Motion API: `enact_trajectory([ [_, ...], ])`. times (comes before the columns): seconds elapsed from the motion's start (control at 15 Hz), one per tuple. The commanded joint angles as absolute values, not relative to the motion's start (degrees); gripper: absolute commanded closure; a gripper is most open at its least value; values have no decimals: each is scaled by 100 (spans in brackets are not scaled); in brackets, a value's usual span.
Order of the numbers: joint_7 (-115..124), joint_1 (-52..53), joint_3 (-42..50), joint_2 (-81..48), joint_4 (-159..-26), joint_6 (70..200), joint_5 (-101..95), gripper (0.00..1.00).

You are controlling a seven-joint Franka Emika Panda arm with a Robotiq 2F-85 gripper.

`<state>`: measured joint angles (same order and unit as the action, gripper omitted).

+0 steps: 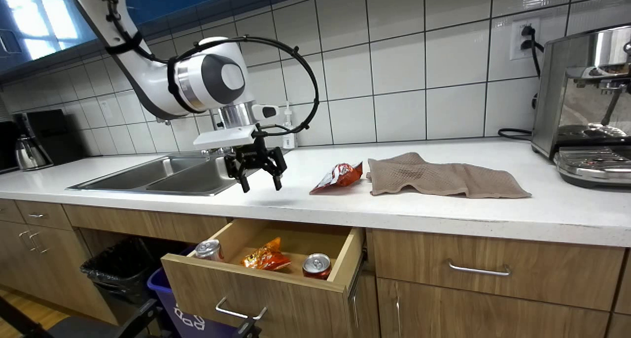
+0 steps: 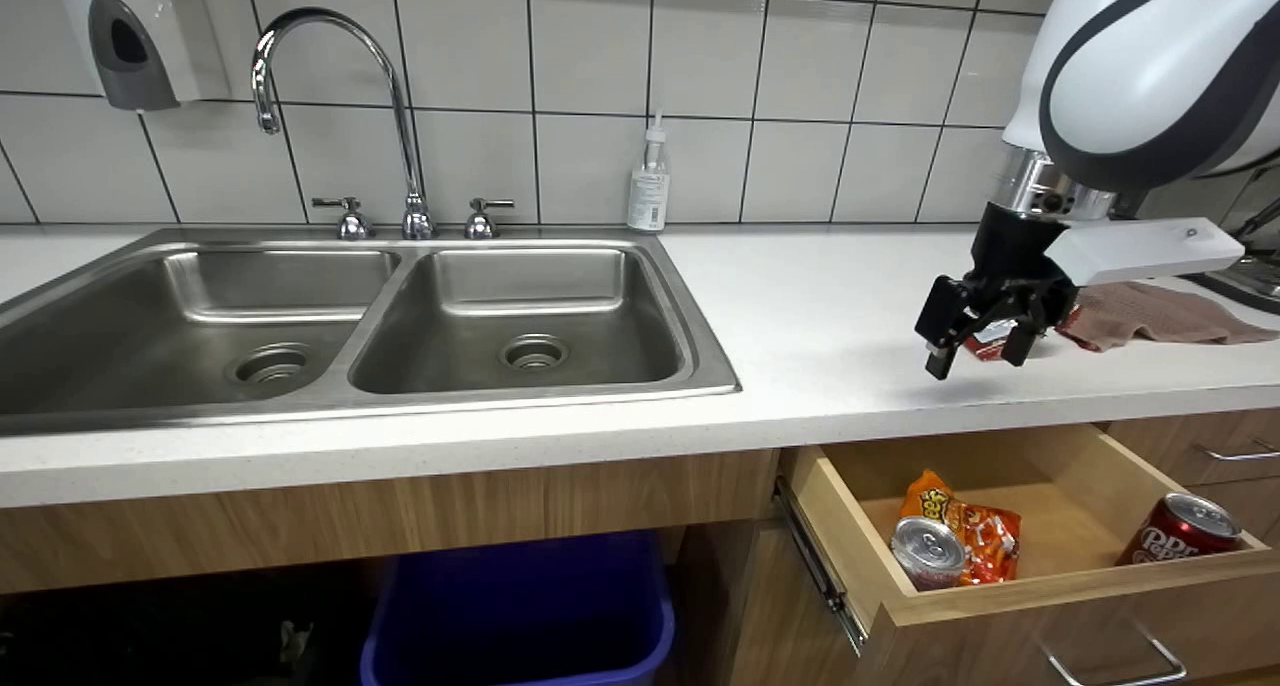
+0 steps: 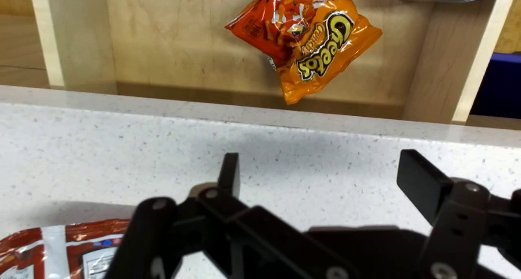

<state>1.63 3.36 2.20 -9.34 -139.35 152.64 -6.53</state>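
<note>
In an exterior view, the black two-fingered gripper (image 1: pixel 261 185) hangs low over the white speckled countertop (image 1: pixel 296 198), tips well parted, holding nothing! Near it, to the right here, lies the crinkled red-and-silver foil snack bag (image 1: pixel 340 176), on the counter beside the rumpled tan cloth (image 1: pixel 443 175). Down below, the pale wooden drawer (image 1: pixel 296 298) stands pulled out, and there's the glossy orange plastic Cheetos bag (image 1: pixel 268 256) inside it, between the silver-topped metal can (image 1: pixel 209 250) and the dark red soda can (image 1: pixel 316 266).

In an exterior view again, the twin-basin stainless-steel sink (image 2: pixel 711 371) sits well apart from the gripper, the clear plastic pump bottle (image 2: pixel 650 186) standing at its back corner; the red snack bag peeks out behind the gripper, partly hidden.

Wrist view: black fingers (image 3: pixel 423 181) spread wide, speckled counter showing between them! The red bag appears lower left, partly covered by a finger, while past the counter's edge the orange bag lies in the drawer, lettering in plain sight.
</note>
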Motion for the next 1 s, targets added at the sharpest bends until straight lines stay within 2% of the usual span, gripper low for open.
enact_trajectory([
  [0.0, 253, 243, 218, -605, -14058, 15324, -755, 0],
  [0.93, 103, -106, 311, -1125, -12806, 15352, -378, 0],
])
